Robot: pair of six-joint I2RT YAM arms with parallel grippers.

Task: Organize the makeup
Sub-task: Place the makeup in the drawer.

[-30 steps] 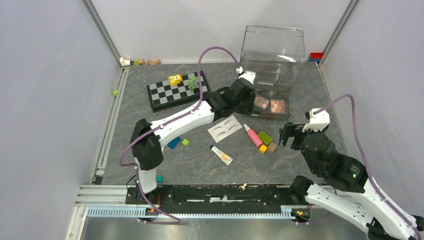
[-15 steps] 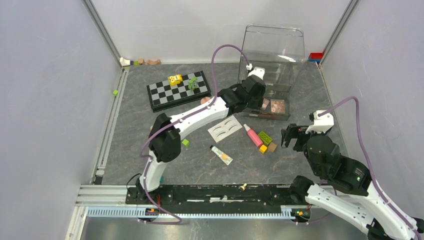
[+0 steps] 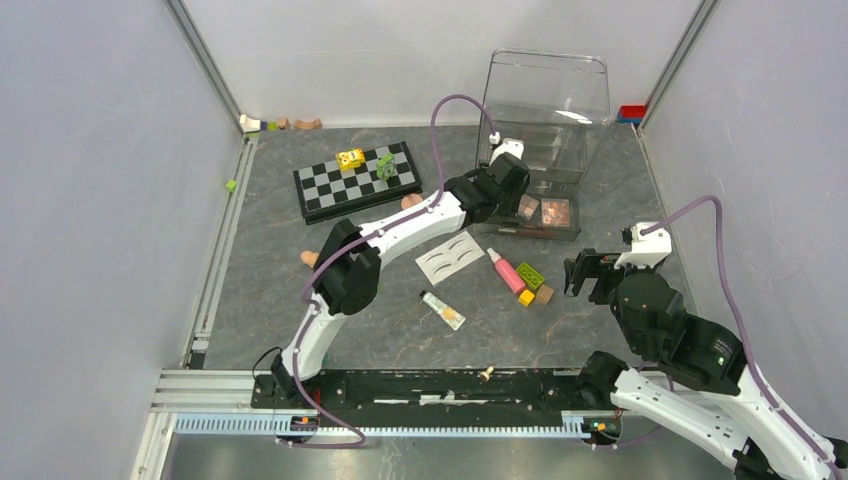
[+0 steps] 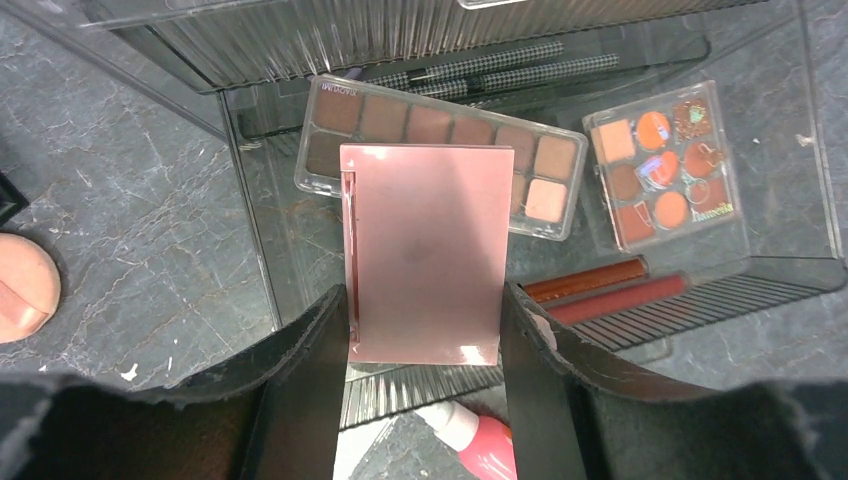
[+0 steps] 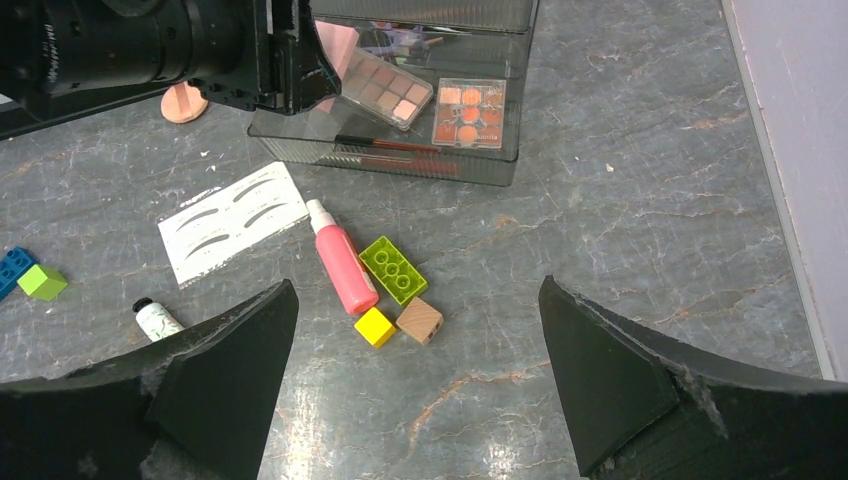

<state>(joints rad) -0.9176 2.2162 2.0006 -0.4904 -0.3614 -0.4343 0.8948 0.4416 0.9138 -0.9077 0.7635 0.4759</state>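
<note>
Towards the back of the table, before the clear organiser (image 3: 548, 95), the left gripper (image 4: 425, 300) is clamped on a flat rose-pink compact (image 4: 425, 240), one finger against each long edge. It holds the compact above the organiser's pulled-out drawer (image 4: 760, 287). In the drawer lie a brown-pink eyeshadow palette (image 4: 400, 120), partly under the compact, a small orange palette (image 4: 662, 165), two reddish-brown sticks (image 4: 600, 285) along the front wall and thin brushes (image 4: 500, 68) at the back. Compared with one second earlier, the left arm reaches farther: its elbow has moved up and right, and the gripper has shifted from the drawer's left corner to over the drawer. A peach sponge (image 3: 309, 258), formerly hidden by the arm, is now exposed; the blue and green blocks (image 5: 40, 282) are now covered in the top view. The right gripper (image 5: 415, 288), jaws wide apart and empty, hovers at the table's right side, nearly unmoved. The white lash card (image 3: 450, 258), pink tube (image 3: 505, 270) and cream tube (image 3: 442, 310) lie where they were, beside three toy blocks (image 3: 531, 276)
</note>
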